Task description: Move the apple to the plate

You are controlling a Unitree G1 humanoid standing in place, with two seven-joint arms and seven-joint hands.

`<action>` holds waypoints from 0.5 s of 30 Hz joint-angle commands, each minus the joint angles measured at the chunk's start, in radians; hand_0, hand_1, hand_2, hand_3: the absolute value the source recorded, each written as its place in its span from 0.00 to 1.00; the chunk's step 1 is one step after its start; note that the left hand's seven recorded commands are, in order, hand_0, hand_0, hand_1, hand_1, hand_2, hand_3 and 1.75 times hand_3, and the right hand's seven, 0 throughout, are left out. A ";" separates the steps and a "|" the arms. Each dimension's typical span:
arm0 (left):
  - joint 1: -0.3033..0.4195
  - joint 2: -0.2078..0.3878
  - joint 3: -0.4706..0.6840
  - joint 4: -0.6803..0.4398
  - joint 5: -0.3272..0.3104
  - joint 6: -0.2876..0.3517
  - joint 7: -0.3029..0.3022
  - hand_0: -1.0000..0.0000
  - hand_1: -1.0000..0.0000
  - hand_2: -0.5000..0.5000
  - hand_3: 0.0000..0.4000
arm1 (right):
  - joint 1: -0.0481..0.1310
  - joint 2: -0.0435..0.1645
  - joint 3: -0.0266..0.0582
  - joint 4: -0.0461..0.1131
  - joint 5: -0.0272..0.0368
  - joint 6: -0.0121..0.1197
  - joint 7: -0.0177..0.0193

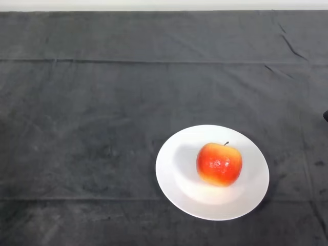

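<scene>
Resting upright near the middle of the white plate (174,182), the apple (219,164) has its stem toward 12 o'clock. The plate lies at 5 o'clock on the dark-clothed worktop (82,128). I judge the task done; the robot hand is out of sight, so its state cannot be told.

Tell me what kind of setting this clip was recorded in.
Probably a staged test table rather than a home: a dark grey cloth-covered table fills the view, a pale wall strip runs along the far edge, and the props are a round white plate holding a red-yellow apple.
</scene>
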 commanded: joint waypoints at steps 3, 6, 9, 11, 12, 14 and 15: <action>0.032 0.031 0.037 0.035 0.012 -0.020 0.017 1.00 1.00 0.50 0.00 | -0.027 -0.044 -0.0170 -0.001 -0.0021 0.012 -0.0050; 0.030 0.027 0.049 0.038 0.018 -0.015 0.025 1.00 1.00 0.50 0.00 | -0.027 -0.044 -0.0170 -0.001 -0.0021 0.012 -0.0049; 0.026 0.024 0.056 0.037 0.024 -0.007 0.030 1.00 1.00 0.50 0.00 | -0.028 -0.044 -0.0170 0.000 -0.0021 0.012 -0.0047; 0.024 0.022 0.059 0.036 0.027 -0.003 0.032 1.00 1.00 0.50 0.00 | -0.028 -0.044 -0.0170 0.000 -0.0021 0.012 -0.0046; 0.022 0.021 0.060 0.035 0.028 -0.001 0.033 1.00 1.00 0.50 0.00 | -0.028 -0.044 -0.0170 0.000 -0.0021 0.012 -0.0046; 0.020 0.018 0.061 0.035 0.031 0.002 0.034 1.00 1.00 0.50 0.00 | -0.028 -0.044 -0.0170 0.000 -0.0021 0.012 -0.0045; 0.018 0.016 0.061 0.035 0.033 0.002 0.035 1.00 1.00 0.50 0.00 | -0.028 -0.044 -0.0170 0.000 -0.0021 0.012 -0.0045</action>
